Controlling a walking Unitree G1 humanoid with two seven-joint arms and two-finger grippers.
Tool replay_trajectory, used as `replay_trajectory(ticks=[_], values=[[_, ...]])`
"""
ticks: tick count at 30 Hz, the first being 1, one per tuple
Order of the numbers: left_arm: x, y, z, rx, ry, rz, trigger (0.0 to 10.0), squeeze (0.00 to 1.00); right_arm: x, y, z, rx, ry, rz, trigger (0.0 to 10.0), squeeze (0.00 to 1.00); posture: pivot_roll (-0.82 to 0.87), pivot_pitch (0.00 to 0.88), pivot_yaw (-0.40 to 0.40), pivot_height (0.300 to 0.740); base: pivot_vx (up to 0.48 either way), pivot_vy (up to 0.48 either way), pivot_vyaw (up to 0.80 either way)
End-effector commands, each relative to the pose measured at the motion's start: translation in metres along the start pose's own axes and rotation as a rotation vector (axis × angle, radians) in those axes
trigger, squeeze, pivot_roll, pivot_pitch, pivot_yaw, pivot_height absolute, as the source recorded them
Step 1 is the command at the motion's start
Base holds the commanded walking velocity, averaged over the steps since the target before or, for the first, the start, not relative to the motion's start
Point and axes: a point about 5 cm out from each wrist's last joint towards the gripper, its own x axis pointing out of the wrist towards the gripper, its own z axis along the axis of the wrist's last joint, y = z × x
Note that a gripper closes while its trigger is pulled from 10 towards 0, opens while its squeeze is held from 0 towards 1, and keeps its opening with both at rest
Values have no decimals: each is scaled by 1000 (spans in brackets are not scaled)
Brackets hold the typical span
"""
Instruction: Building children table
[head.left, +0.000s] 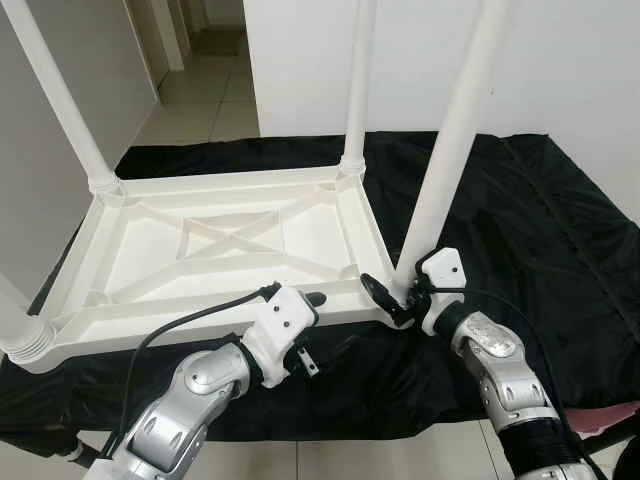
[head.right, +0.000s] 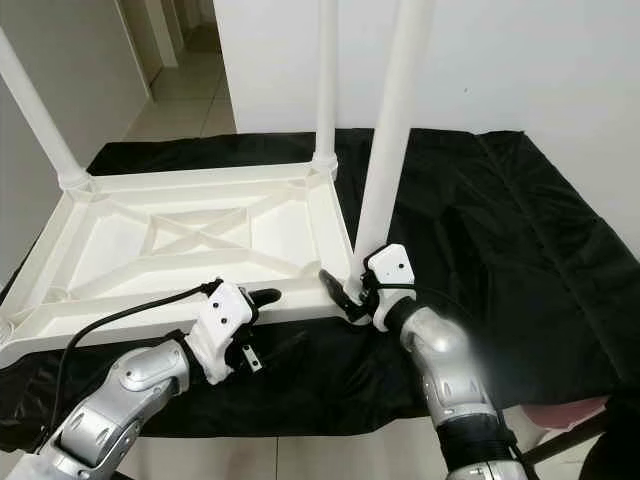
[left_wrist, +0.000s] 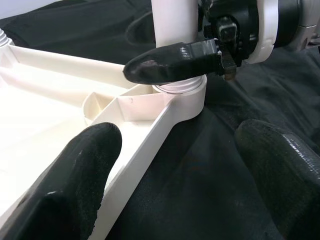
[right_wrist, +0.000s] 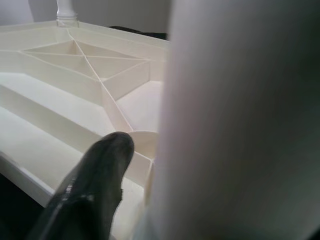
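here the right gripper is open around a cropped leg, left gripper wide.

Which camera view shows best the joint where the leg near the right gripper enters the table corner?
The left wrist view: the leg meets its corner socket up close, beside the right gripper. Both eye views show it small; the right wrist view shows a blurred leg.
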Motion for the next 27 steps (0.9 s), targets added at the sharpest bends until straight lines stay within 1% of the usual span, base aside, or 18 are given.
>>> replay_trajectory(ticks=[1, 7, 9, 10, 11, 13, 14, 15, 16, 17, 18, 19, 20, 21, 23, 25, 26, 27], values=[[0, -8, 0, 19, 3, -135, 10000, 0, 1, 2, -2, -10, 12, 31, 0, 0, -43, 11, 47, 740, 0, 0, 0], [1, -10, 1, 15, -2, -132, 10000, 0, -5, 3, -7, 33, 15, 37, 0, 0, -46, 22, 45, 740, 0, 0, 0], [1, -11, 0, 14, -1, -135, 10000, 0, -7, 4, -9, 49, 12, 20, 4392, 0, -50, 27, 51, 740, 0, 0, 0], [1, -11, 0, 14, -1, -135, 10000, 0, -7, 4, -9, 49, 12, 20, 4392, 0, -50, 27, 51, 740, 0, 0, 0], [1, -13, 0, 12, 0, -134, 10000, 0, -8, 3, -8, 78, 2, -14, 10000, 0, -51, 25, 52, 740, 0, 0, 0], [1, -13, -1, 11, 0, -134, 10000, 0, -8, 2, -8, 87, -1, -25, 10000, 0, -51, 25, 52, 740, 0, 0, 0], [1, -13, -1, 11, 0, -135, 10000, 0, -9, 2, -6, 112, -17, -63, 10000, 0, -53, 30, 52, 740, 0, 0, 0], [1, -13, -1, 11, 0, -135, 10000, 0, -9, 2, -6, 112, -17, -63, 10000, 0, -53, 30, 52, 740, 0, 0, 0], [1, -13, -1, 11, -1, -134, 10000, 0, -10, 3, -3, 176, -39, -154, 10000, 0, -53, 30, 52, 740, 0, 0, 0], [1, -13, -1, 11, -1, -134, 10000, 0, -10, 3, -3, 176, -39, -154, 10000, 0, -53, 30, 52, 740, 0, 0, 0], [1, -13, -1, 11, -1, -134, 10000, 0, -11, 3, -3, 194, -41, -179, 10000, 0, -53, 30, 52, 740, 0, 0, 0], [1, -11, 0, 12, -2, -132, 10000, 0, -10, 4, -3, 189, -32, -240, 10000, 0, -56, 36, 51, 740, 0, 0, 0], [1, -11, 0, 12, -2, -132, 10000, 0, -10, 4, -3, 189, -32, -240, 10000, 0, -56, 36, 51, 740, 0, 0, 0], [1, -11, 0, 12, -2, -130, 10000, 0, -9, 7, -4, 199, -16, -290, 10000, 0, -59, 39, 50, 740, 0, 0, 0], [0, -10, 0, 11, -1, -128, 10000, 0, -8, 11, -4, 205, 8, -352, 10000, 0, -59, 39, 49, 740, 0, 0, 0], [0, -12, -1, 0, -3, -132, 10000, 0, -6, 25, -3, 248, 8, -409, 10000, 0, -64, 43, 54, 740, 0, 0, 0], [0, -12, -1, 0, -3, -132, 10000, 0, -6, 25, -3, 248, 8, -409, 10000, 0, -64, 43, 54, 740, 0, 0, 0], [1, -14, -1, -2, -2, -138, 10000, 0, -5, 32, -5, 266, 29, -476, 10000, 0, -62, 44, 54, 740, 0, 0, 0]])
